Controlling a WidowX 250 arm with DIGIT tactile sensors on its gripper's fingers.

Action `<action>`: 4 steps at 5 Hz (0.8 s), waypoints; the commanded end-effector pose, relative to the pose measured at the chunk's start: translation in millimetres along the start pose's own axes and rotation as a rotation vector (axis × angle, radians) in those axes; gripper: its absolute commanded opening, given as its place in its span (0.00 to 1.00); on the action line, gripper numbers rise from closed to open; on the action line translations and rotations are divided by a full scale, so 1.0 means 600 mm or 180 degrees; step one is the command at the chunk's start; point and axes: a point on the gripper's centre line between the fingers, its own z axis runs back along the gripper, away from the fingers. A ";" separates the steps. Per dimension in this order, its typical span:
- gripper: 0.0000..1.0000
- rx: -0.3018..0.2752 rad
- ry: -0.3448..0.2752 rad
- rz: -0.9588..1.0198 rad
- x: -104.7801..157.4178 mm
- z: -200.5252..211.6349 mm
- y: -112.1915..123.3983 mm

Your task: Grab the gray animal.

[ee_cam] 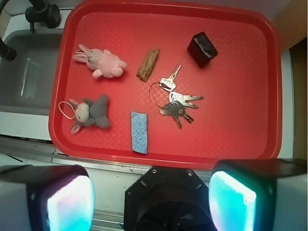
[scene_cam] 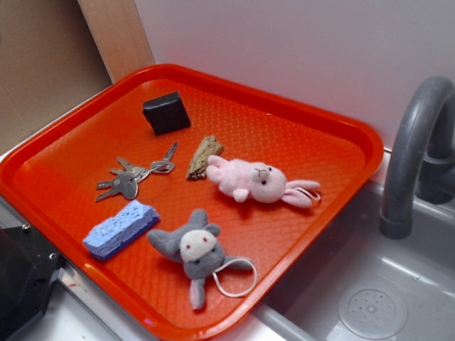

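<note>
The red tray point(scene_cam: 341, 177) holds the gray animal point(scene_cam: 193, 250) near its sink-side edge, beside a pink bunny point(scene_cam: 256, 181), keys point(scene_cam: 135, 174), blue sponge point(scene_cam: 121, 229), while the gripper point(ee_cam: 151, 199) hovers wide open, empty.

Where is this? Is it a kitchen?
Probably a toy or mock kitchen sink set up for robot practice. There's a gray faucet, a gray sink basin with a drain, and a red tray of small objects beside it.
</note>
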 end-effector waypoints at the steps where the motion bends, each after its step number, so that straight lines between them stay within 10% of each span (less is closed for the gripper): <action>1: 1.00 0.0000 0.0000 0.0000 0.000 0.000 0.000; 4: 1.00 0.0269 -0.0213 -0.2105 0.092 -0.047 -0.086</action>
